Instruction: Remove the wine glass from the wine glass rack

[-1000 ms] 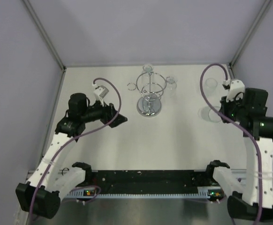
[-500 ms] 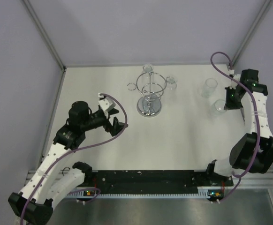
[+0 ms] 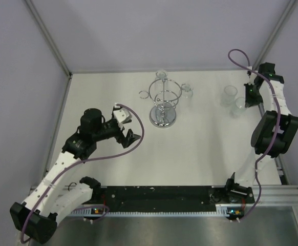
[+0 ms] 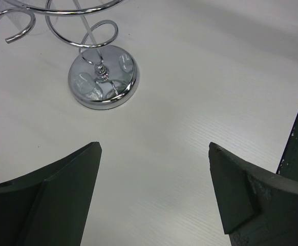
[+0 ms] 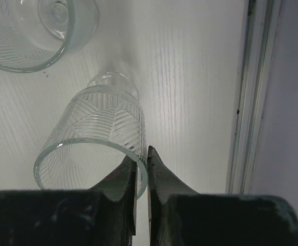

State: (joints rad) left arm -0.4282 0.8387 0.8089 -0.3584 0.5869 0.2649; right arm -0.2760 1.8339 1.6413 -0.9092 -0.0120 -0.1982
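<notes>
The chrome wine glass rack [image 3: 163,100] stands at the back middle of the table, with small clear glasses hanging at its far side [image 3: 162,75] and right side [image 3: 187,90]. Its mirrored base [image 4: 103,77] shows in the left wrist view, ahead of my left gripper [image 4: 154,146] [image 3: 128,134], which is open and empty, left of the rack. My right gripper [image 5: 141,151] is shut on the rim of a ribbed wine glass [image 5: 95,138], one finger inside and one outside. That glass [image 3: 237,106] is at the back right; whether it rests on the table I cannot tell.
Another clear glass [image 3: 230,95] stands just left of the held one, also seen at the top left of the right wrist view [image 5: 36,31]. The metal frame rail [image 5: 251,92] and the right wall run close beside the right gripper.
The right arm has carried the glass toward the back right corner, beside the other glass. The left gripper has turned almost in place, its jaws slightly narrower.
</notes>
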